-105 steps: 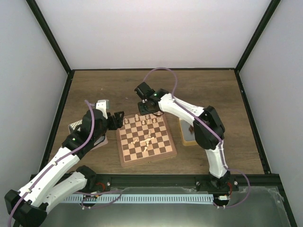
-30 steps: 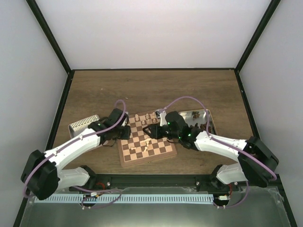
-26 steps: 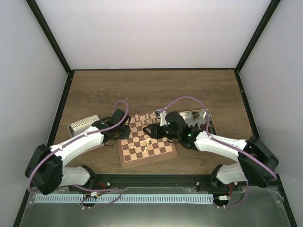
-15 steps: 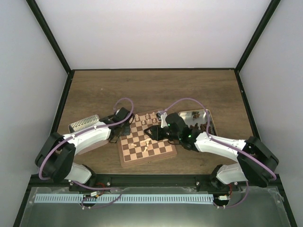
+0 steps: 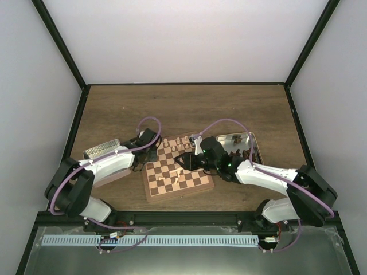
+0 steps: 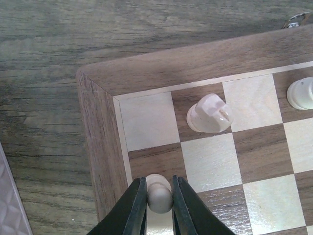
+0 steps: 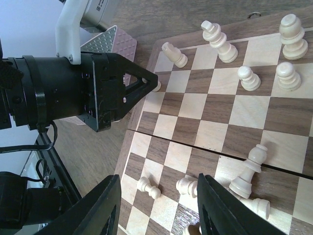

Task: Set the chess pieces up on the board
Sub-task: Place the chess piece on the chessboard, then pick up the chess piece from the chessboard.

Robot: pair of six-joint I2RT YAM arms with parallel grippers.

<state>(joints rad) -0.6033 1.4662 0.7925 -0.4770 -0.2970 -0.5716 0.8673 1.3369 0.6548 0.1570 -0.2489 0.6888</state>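
The board (image 5: 178, 196) lies between my arms, its checks showing in the left wrist view (image 6: 146, 68) and the right wrist view (image 7: 244, 110). My left gripper (image 6: 158, 180) is shut on the round head of a cream pawn (image 6: 159, 197), low over the board's left edge column. A cream knight (image 6: 209, 113) stands two squares ahead. In the top view that gripper (image 5: 152, 153) sits at the board's far left corner. My right gripper (image 7: 159, 210) hangs open over fallen cream pieces (image 7: 249, 169) mid-board (image 5: 182, 161). Standing pieces (image 7: 220, 39) line the far rows.
A silver tin (image 5: 243, 143) with dark pieces lies right of the board. Another tin (image 5: 102, 150) sits left of it, under my left arm. My left gripper's black body (image 7: 98, 88) reaches in over the board's corner, close to my right gripper.
My left gripper has slid a little farther toward the board's far left corner with the pawn, its elbow swinging inward. The right arm has hardly moved.
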